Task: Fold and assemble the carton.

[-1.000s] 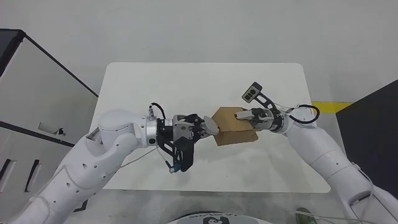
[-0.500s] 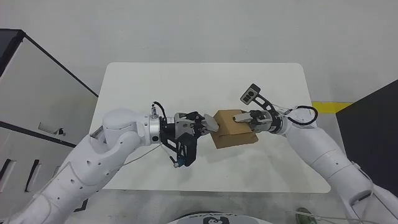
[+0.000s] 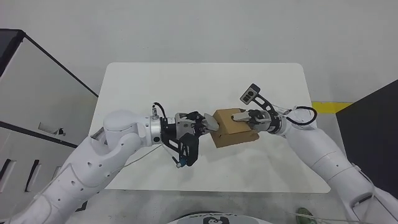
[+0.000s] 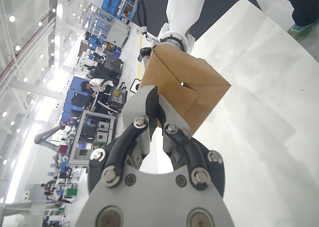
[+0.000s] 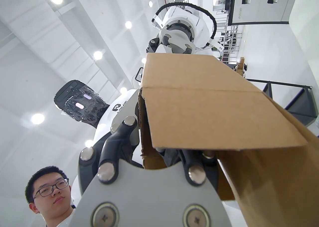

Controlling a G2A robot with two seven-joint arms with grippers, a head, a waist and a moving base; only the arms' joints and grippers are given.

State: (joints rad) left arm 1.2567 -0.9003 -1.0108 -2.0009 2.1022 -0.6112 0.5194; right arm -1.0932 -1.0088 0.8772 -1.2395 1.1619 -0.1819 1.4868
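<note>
Brown cardboard carton (image 3: pixel 233 134) at mid white table (image 3: pixel 186 81), left pincer (image 3: pixel 210 123) pressing its closed end, right pincer (image 3: pixel 239 117) pinching open-end wall; step prob. end-flap folding; next req. tucking loose flap w/o crushing.

The top view looks down on the table (image 3: pixel 186 81) from well above the carton (image 3: pixel 231 134). Both wrist views face that carton closely from opposite ends; all three share it.
</note>
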